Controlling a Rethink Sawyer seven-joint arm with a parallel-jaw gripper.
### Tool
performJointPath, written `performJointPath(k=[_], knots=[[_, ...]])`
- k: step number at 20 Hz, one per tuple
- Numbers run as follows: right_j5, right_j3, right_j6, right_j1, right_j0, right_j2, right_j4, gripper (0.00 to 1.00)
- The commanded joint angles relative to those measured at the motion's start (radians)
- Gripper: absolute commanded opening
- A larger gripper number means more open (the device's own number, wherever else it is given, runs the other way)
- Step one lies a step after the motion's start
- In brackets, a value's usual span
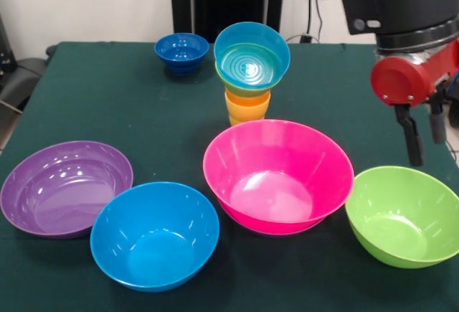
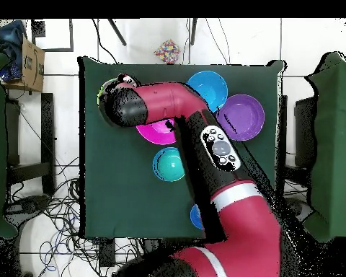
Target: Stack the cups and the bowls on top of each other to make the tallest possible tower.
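Observation:
The tower stands mid-table: orange and yellow cups (image 1: 247, 107) nested at the bottom, a small green bowl (image 1: 241, 85) over them, and a light blue bowl (image 1: 252, 58) on top, tilted toward the camera. From overhead, the light blue bowl (image 2: 169, 164) shows beside the arm. My gripper (image 1: 427, 148) hangs open and empty above the far rim of the large green bowl (image 1: 401, 215), well right of the tower. A small dark blue bowl (image 1: 181, 52) sits alone at the back, left of the tower.
A large pink bowl (image 1: 278, 174) stands right in front of the tower. A large blue bowl (image 1: 154, 234) and a large purple bowl (image 1: 64, 186) lie front left. The arm (image 2: 205, 144) covers much of the overhead view.

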Motion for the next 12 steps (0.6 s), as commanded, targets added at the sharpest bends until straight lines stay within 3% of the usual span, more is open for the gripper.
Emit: performJointPath(k=[1, 12], knots=[[-0.029, -0.025, 0.149, 0.032, 0.055, -0.081, -0.056, 1.00], [-0.103, 0.041, 0.088, 0.012, 0.001, -0.082, -0.098, 1.00]])
